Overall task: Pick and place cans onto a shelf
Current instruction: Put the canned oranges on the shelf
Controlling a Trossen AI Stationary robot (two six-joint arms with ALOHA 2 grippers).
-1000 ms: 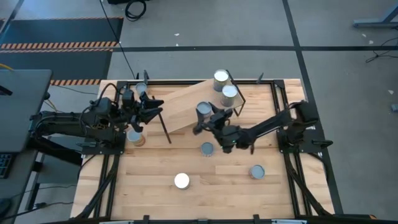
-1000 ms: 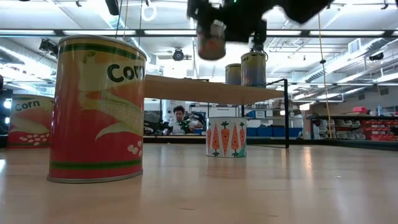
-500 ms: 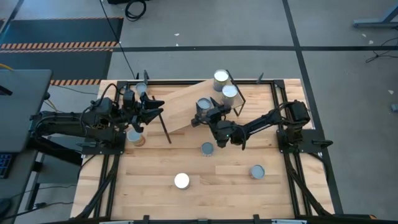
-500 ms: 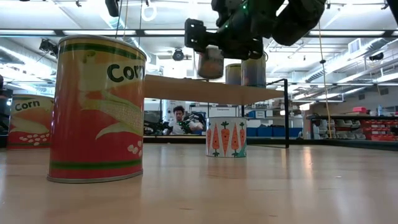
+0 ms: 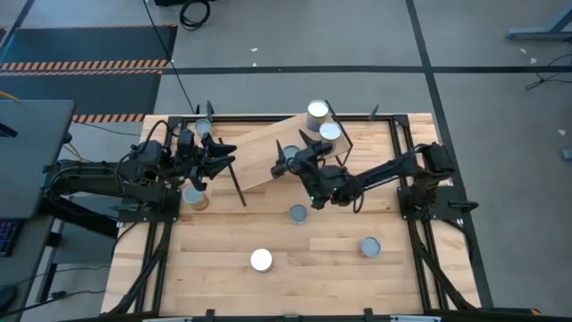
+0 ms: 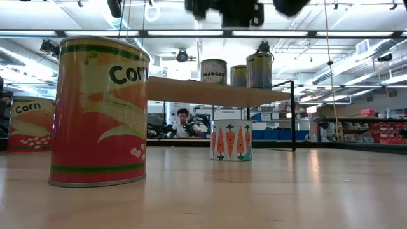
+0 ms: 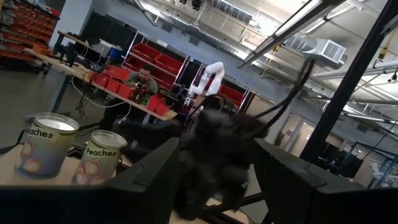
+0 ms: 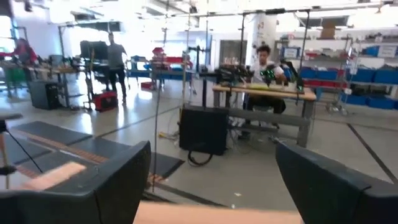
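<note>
1. We found the shelf (image 5: 273,152) standing at the far side of the table (image 5: 313,277), a light wood board on black rod legs.
2. Three cans stood on it in the low view: an orange-labelled can (image 6: 213,71) and two more cans (image 6: 259,70) beside it towards the right-hand leg.
3. The right hand (image 5: 288,159) hung above the shelf, directly over the orange-labelled can, its fingers spread wide and holding nothing; in the low view it stood clear above that can's top.
4. The left hand (image 5: 221,154) waited at the shelf's left end, near a black leg. Its fingers were partly spread.
5. On the table we noted a large corn can (image 6: 100,111), a second corn can (image 6: 28,124) at the left edge, and a carrot can (image 6: 231,140) in front of the shelf.
6. The left wrist view showed two peaches cans (image 7: 46,144) side by side.
</note>
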